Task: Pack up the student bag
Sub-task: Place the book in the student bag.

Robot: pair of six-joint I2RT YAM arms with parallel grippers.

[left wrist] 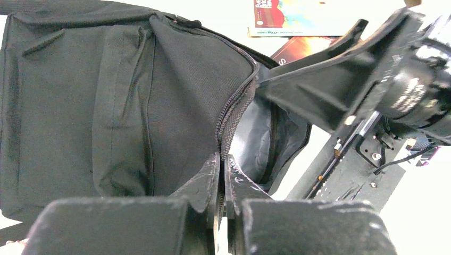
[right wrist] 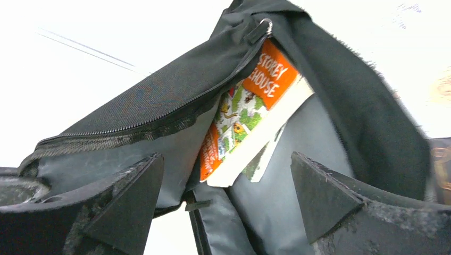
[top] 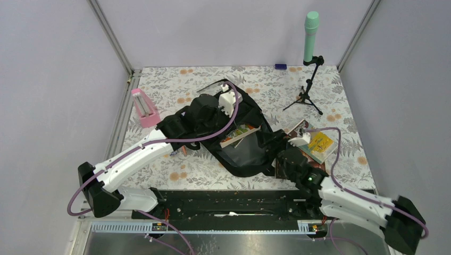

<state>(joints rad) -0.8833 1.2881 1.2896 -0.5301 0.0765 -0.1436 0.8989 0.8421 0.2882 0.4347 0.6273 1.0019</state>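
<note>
Roughly partway, by the look of things. Found the left gripper pinched shut on the zip edge of the student bag, holding the flap up; found the right gripper spread wide and empty, facing straight into the open mouth, with one orange picture book just ahead of it, already inside. Left to do, as judged: fetching the loose books lying just beside the right gripper, outside the bag.
</note>
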